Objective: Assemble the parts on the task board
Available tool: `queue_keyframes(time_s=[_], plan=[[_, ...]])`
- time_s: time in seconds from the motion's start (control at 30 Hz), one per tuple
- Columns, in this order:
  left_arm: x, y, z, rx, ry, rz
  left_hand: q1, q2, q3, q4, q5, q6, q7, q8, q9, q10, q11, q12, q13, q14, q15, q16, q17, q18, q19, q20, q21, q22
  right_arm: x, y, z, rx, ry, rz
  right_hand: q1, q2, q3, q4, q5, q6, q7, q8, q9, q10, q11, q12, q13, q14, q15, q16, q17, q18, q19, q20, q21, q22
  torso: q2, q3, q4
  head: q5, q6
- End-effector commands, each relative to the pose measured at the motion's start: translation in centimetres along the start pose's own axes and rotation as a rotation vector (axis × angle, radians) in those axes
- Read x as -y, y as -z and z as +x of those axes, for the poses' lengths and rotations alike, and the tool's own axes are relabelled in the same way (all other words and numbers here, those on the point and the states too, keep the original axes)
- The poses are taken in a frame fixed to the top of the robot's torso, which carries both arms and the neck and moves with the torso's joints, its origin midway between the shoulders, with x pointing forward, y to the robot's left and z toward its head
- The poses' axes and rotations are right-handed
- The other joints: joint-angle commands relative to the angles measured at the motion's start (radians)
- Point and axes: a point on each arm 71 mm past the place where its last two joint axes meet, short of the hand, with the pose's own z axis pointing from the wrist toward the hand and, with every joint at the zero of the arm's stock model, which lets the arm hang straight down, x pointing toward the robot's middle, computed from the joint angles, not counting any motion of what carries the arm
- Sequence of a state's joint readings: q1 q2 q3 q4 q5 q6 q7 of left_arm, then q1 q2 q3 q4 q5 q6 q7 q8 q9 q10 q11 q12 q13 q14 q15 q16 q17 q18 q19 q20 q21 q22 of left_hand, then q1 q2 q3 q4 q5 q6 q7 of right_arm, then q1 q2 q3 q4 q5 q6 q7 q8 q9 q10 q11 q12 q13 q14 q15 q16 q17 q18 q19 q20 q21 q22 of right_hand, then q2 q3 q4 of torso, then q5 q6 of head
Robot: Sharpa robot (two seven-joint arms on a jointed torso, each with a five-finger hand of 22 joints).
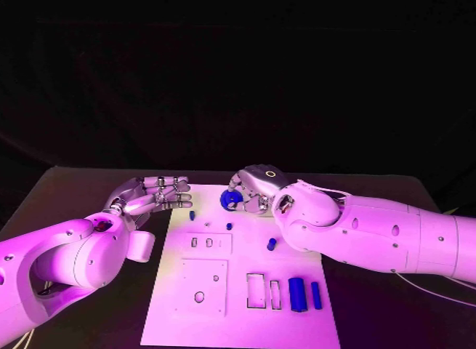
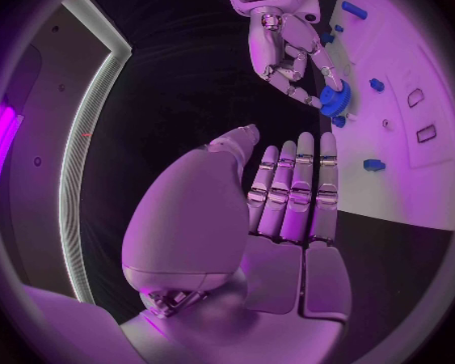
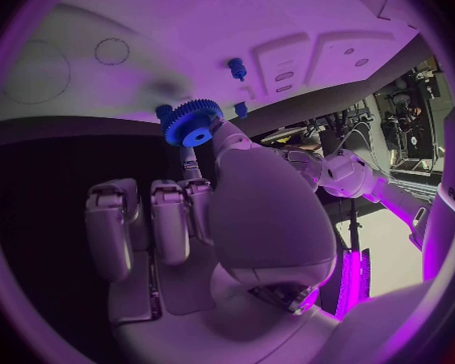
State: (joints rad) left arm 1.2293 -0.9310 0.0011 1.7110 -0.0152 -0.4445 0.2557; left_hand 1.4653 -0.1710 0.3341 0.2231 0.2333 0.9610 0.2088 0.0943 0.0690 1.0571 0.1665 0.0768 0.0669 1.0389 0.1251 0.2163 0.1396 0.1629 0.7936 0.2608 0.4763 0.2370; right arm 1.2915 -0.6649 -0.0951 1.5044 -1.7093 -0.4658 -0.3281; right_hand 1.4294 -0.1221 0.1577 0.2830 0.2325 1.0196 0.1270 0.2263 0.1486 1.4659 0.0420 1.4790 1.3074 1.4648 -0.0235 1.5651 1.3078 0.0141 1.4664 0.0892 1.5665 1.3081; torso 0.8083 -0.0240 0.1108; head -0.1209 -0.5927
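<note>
The task board (image 1: 211, 320) lies flat in the middle of the black table (image 1: 384, 313).

Right hand (image 1: 254, 190): positioned over the far edge of the board. Its fingertips pinch a blue gear (image 1: 232, 198), toothed around its rim and with a central hole, as the right wrist view shows (image 3: 191, 123). The gear is at the board's far edge; it is held above the surface, not touching it. The left wrist view shows the same gear (image 2: 335, 99) in the right hand's (image 2: 288, 52) fingers.

Left hand (image 1: 154, 195): positioned at the far left corner of the board, off its left edge. It holds nothing. In the left wrist view (image 2: 278, 210) the fingers lie straight and side by side, with the thumb set apart from them.

Parts on the board:
- A small blue peg (image 1: 192, 215) near the far left edge.
- A second small blue peg (image 1: 230, 226) just beside the first, toward the board's centre.
- A short blue cylinder (image 1: 271, 244) near the right edge, midway along the board.
- A large blue block (image 1: 297, 294) and a slimmer blue bar (image 1: 316, 295), side by side near the near right corner, next to two rectangular recesses (image 1: 264, 291).
</note>
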Motion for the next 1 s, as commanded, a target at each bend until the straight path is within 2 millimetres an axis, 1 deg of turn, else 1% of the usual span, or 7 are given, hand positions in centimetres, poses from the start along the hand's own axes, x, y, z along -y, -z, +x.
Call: queue_keyframes(time_s=[0.03,0.07,0.27,0.4,0.6,0.8,1.0], plan=[[0.1,0.0,0.2,-0.019,0.002,0.009,-0.007,0.005,0.001,-0.005,-0.004,-0.001,0.006,-0.004,-0.001,-0.003,0.0,-0.003,0.0,-0.003,0.002,-0.004,0.001,0.015,-0.008,0.0,0.005,0.001,-0.1,-0.4,0.2,0.003,0.031,0.01,-0.002,-0.007,0.007,0.0,0.008,0.018,-0.011,-0.006,0.001,0.041,-0.006,0.002,0.18,0.105,-0.006,0.004,0.259,-0.014,0.104,-0.007,0.004,0.263,0.0,0.0005,0.0014,0.002,-0.001],[0.1,0.0,0.2,-0.018,0.002,0.009,-0.007,0.006,0.001,-0.005,-0.004,-0.001,0.006,-0.004,-0.001,-0.003,0.0,-0.003,0.0,-0.003,0.002,-0.004,0.001,0.015,-0.009,0.0,0.005,0.001,-0.2,-0.5,0.3,0.003,0.032,0.01,-0.002,-0.007,0.008,0.0,0.009,0.017,-0.011,-0.006,0.001,0.041,-0.006,0.002,0.18,0.105,-0.006,0.004,0.259,-0.014,0.104,-0.007,0.004,0.263,0.001,0.0003,0.002,0.002,-0.001],[0.1,0.0,0.2,-0.016,0.002,0.008,-0.007,0.006,0.001,-0.005,-0.004,-0.001,0.006,-0.004,-0.001,-0.003,0.0,-0.003,0.0,-0.003,0.002,-0.004,0.001,0.015,-0.009,0.0,0.005,0.001,-0.6,-1.1,0.7,-0.008,0.041,0.008,-0.002,-0.008,0.011,0.0,0.011,0.018,-0.011,-0.007,0.0,0.043,-0.006,0.004,0.182,0.105,-0.006,0.004,0.26,-0.014,0.104,-0.007,0.004,0.263,0.001,0.0009,-0.0001,0.004,0.001],[0.1,0.0,0.2,-0.017,0.002,0.008,-0.007,0.006,0.001,-0.005,-0.004,-0.001,0.006,-0.004,-0.001,-0.003,0.0,-0.003,0.0,-0.003,0.002,-0.004,0.001,0.015,-0.009,0.0,0.005,0.001,-0.7,-1.3,0.9,-0.018,0.046,0.009,-0.002,-0.008,0.011,0.0,0.011,0.018,-0.011,-0.007,0.0,0.044,-0.006,0.005,0.183,0.105,-0.006,0.004,0.26,-0.014,0.104,-0.007,0.004,0.263,0.001,0.0012,0.0007,0.005,-0.003],[0.1,0.1,0.2,-0.015,0.001,0.008,-0.007,0.006,0.001,-0.005,-0.004,-0.001,0.006,-0.004,-0.001,-0.003,0.0,-0.004,0.0,-0.004,0.002,-0.005,0.001,0.015,-0.01,0.001,0.005,0.001,-0.8,-1.4,1.5,-0.036,0.044,0.009,-0.003,-0.008,0.012,0.0,0.012,0.018,-0.011,-0.007,0.0,0.043,-0.006,0.005,0.182,0.105,-0.006,0.005,0.26,-0.014,0.104,-0.007,0.004,0.263,0.001,0.0025,-0.0017,0.011,-0.005],[0.1,0.1,0.2,-0.016,0.001,0.008,-0.007,0.006,0.001,-0.005,-0.004,-0.001,0.006,-0.004,-0.001,-0.003,0.0,-0.004,0.0,-0.004,0.002,-0.005,0.001,0.015,-0.01,0.001,0.005,0.001,-0.9,-1.4,2.1,-0.049,0.04,0.01,-0.005,-0.009,0.012,0.001,0.012,0.019,-0.011,-0.007,0.0,0.043,-0.006,0.004,0.182,0.105,-0.006,0.004,0.26,-0.014,0.104,-0.007,0.004,0.263,0.001,0.0026,0.001,0.012,-0.008],[0.1,0.1,0.2,-0.016,0.001,0.007,-0.007,0.006,0.001,-0.005,-0.004,-0.001,0.006,-0.004,-0.001,-0.003,0.0,-0.004,0.0,-0.004,0.002,-0.005,0.001,0.015,-0.01,0.001,0.005,0.001,-0.9,-1.4,2.2,-0.05,0.039,0.013,-0.005,-0.009,0.013,0.001,0.013,0.019,-0.011,-0.008,0.0,0.043,-0.006,0.005,0.182,0.105,-0.006,0.004,0.26,-0.014,0.104,-0.007,0.004,0.263,0.001,0.0021,-0.0015,0.015,-0.009]])
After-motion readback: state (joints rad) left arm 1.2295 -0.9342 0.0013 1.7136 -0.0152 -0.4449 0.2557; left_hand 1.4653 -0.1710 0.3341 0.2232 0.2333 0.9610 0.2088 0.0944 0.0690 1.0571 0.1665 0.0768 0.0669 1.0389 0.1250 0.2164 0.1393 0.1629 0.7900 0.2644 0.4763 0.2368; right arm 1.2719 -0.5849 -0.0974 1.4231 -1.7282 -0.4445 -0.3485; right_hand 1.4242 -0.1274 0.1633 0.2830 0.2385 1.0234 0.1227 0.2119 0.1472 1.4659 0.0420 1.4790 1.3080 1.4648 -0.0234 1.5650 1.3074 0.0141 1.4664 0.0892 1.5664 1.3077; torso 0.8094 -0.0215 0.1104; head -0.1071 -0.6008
